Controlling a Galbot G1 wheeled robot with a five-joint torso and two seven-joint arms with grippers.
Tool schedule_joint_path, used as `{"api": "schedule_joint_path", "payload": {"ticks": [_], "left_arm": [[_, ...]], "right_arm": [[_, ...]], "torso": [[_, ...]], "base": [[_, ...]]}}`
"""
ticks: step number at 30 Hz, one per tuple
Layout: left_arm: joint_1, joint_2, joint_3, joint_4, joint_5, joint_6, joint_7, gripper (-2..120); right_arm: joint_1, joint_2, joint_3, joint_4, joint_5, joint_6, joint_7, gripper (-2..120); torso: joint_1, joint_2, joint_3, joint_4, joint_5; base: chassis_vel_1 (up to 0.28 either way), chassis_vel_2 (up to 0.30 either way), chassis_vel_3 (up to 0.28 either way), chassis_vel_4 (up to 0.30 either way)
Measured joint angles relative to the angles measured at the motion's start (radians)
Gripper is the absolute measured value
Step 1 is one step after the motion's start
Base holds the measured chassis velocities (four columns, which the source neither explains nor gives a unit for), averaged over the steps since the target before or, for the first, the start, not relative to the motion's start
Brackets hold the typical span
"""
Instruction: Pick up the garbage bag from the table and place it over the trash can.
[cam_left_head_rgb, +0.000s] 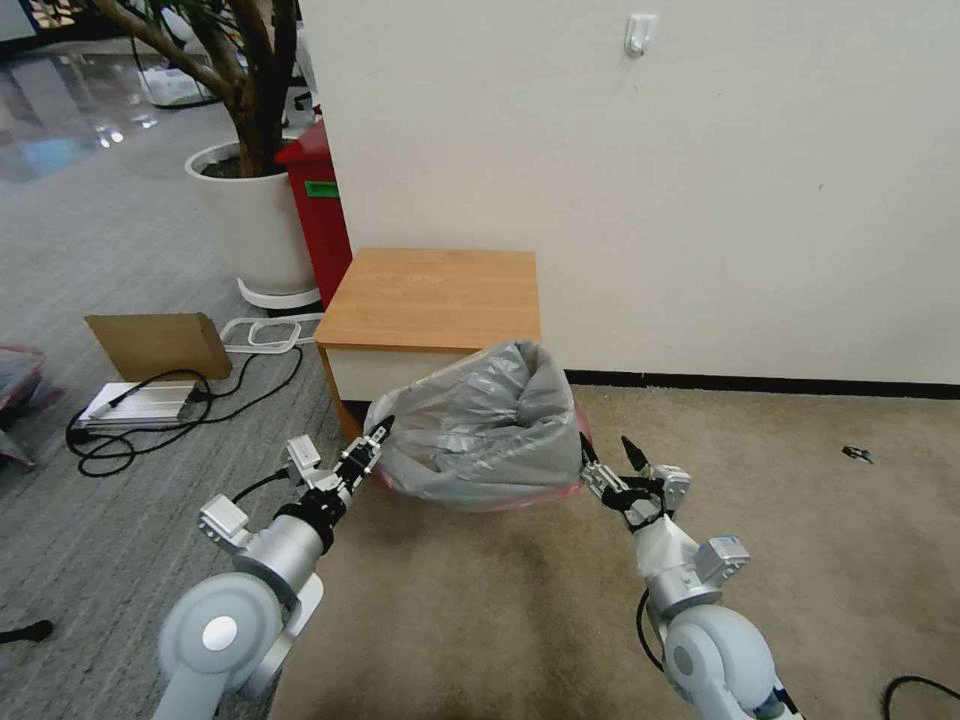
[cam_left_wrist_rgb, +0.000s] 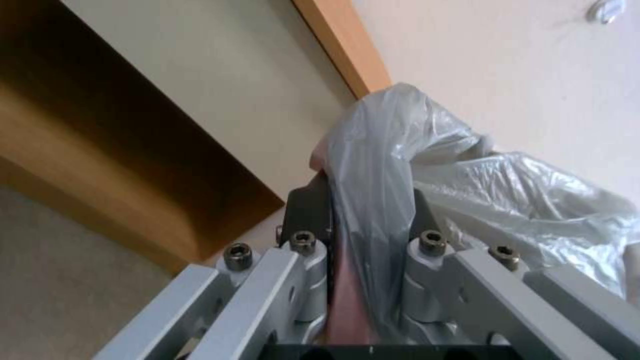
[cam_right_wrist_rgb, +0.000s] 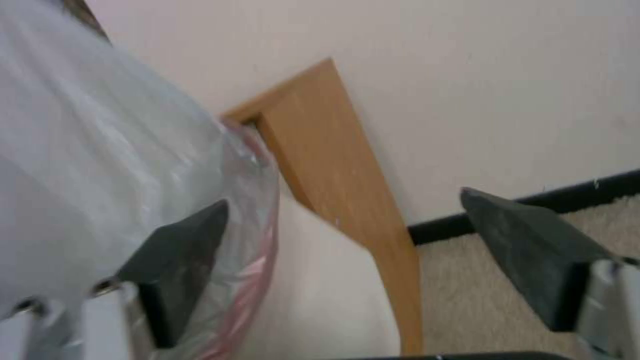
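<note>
The grey translucent garbage bag (cam_left_head_rgb: 480, 420) with its pink rim is held up over the trash can right in front of the table (cam_left_head_rgb: 430, 285). It hides the trash can. My left gripper (cam_left_head_rgb: 378, 437) is shut on the bag's left edge; in the left wrist view the plastic (cam_left_wrist_rgb: 373, 200) is pinched in the left gripper (cam_left_wrist_rgb: 363, 215). My right gripper (cam_left_head_rgb: 608, 455) is open at the bag's right side. In the right wrist view the right gripper (cam_right_wrist_rgb: 340, 210) has one finger (cam_right_wrist_rgb: 180, 250) against the bag (cam_right_wrist_rgb: 100, 150) and the other apart over the carpet.
A white plant pot (cam_left_head_rgb: 250, 220) and a red cabinet (cam_left_head_rgb: 318, 200) stand left of the table. Cardboard (cam_left_head_rgb: 155, 345), a metal box (cam_left_head_rgb: 135, 400) and black cables (cam_left_head_rgb: 110, 450) lie on the floor at left. The wall's black baseboard (cam_left_head_rgb: 760, 383) runs behind open beige carpet (cam_left_head_rgb: 800, 520) at right.
</note>
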Motion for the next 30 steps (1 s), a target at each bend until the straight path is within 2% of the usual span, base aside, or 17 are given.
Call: {"api": "schedule_joint_path", "payload": {"ticks": [3, 7, 12, 15, 16, 18, 20, 21, 22, 24, 26, 27, 28, 29, 30], "left_arm": [[-0.007, 0.014, 0.001, 0.004, -0.001, 0.000, -0.003, 11], [-0.014, 0.010, 0.006, 0.006, -0.003, 0.000, -0.012, 11], [-0.008, 0.017, 0.027, 0.011, 0.080, 0.002, -0.010, 11], [-0.003, 0.029, 0.051, 0.011, 0.147, 0.005, -0.002, 11], [-0.003, 0.029, 0.051, 0.011, 0.147, 0.005, -0.002, 11], [-0.004, 0.033, 0.066, 0.011, 0.190, 0.008, -0.001, 11], [-0.006, 0.042, 0.088, 0.008, 0.267, 0.009, 0.004, 11], [-0.006, 0.042, 0.088, 0.008, 0.267, 0.009, 0.004, 11], [-0.006, 0.048, 0.100, 0.003, 0.307, 0.010, 0.006, 11], [-0.008, 0.066, 0.129, -0.005, 0.413, 0.004, 0.016, 11], [-0.009, 0.070, 0.135, -0.008, 0.436, 0.001, 0.018, 11], [-0.011, 0.077, 0.145, -0.012, 0.470, -0.005, 0.020, 11], [-0.014, 0.086, 0.161, -0.020, 0.531, -0.014, 0.024, 11], [-0.014, 0.086, 0.161, -0.020, 0.531, -0.014, 0.024, 11], [-0.016, 0.091, 0.172, -0.026, 0.577, -0.022, 0.029, 11]], "right_arm": [[-0.023, -0.017, 0.015, 0.060, 0.047, -0.003, -0.001, 100], [-0.025, -0.022, 0.020, 0.072, 0.074, -0.012, -0.001, 100], [-0.026, -0.031, 0.046, 0.144, 0.100, -0.030, 0.022, 100], [0.001, -0.091, 0.054, 0.270, 0.090, -0.077, 0.046, 100], [0.001, -0.091, 0.054, 0.270, 0.090, -0.077, 0.046, 100], [0.034, -0.149, 0.039, 0.325, 0.075, -0.112, 0.050, 100], [0.076, -0.235, 0.005, 0.369, 0.050, -0.171, 0.045, 93], [0.076, -0.235, 0.005, 0.369, 0.050, -0.171, 0.045, 93], [0.098, -0.290, -0.020, 0.380, 0.030, -0.205, 0.028, 90], [0.145, -0.404, -0.068, 0.380, -0.047, -0.279, -0.060, 79], [0.159, -0.431, -0.080, 0.379, -0.070, -0.298, -0.087, 76], [0.185, -0.476, -0.100, 0.378, -0.106, -0.336, -0.128, 72], [0.243, -0.552, -0.150, 0.382, -0.166, -0.414, -0.184, 65], [0.243, -0.552, -0.150, 0.382, -0.166, -0.414, -0.184, 65], [0.291, -0.603, -0.193, 0.385, -0.208, -0.468, -0.227, 59]], "torso": [[0.000, 0.000, 0.000, 0.0000, -0.0001], [0.000, 0.000, 0.000, 0.0000, 0.0000], [0.000, 0.000, 0.000, 0.0000, 0.0000], [0.000, 0.000, 0.000, -0.0001, -0.0001], [0.000, 0.000, 0.000, -0.0001, -0.0001], [0.000, 0.000, 0.000, 0.0000, -0.0002], [0.000, 0.000, 0.000, 0.0002, -0.0002], [0.000, 0.000, 0.000, 0.0002, -0.0002], [0.000, 0.000, 0.000, 0.0001, -0.0001], [0.000, 0.000, 0.000, 0.0001, 0.0001], [0.000, 0.000, 0.000, 0.0001, 0.0003], [0.000, 0.000, 0.000, 0.0000, 0.0002], [0.000, 0.000, 0.000, 0.0000, 0.0002], [0.000, 0.000, 0.000, 0.0000, 0.0002], [0.000, 0.000, 0.000, 0.0001, 0.0000]], "base": [[0.000, 0.000, 0.000, 0.000], [0.000, 0.000, 0.000, 0.000], [0.000, 0.000, 0.000, 0.000], [0.000, 0.000, 0.000, 0.000], [0.000, 0.000, 0.000, 0.000], [0.000, 0.000, 0.000, 0.000], [0.000, 0.000, 0.000, 0.000], [0.000, 0.000, 0.000, 0.000], [0.000, 0.000, 0.000, 0.000], [0.000, 0.000, 0.000, 0.000], [0.000, 0.000, 0.000, 0.000], [0.000, 0.000, 0.000, 0.000], [0.000, 0.000, 0.000, 0.000], [0.000, 0.000, 0.000, 0.000], [0.000, 0.000, 0.000, 0.000]]}}
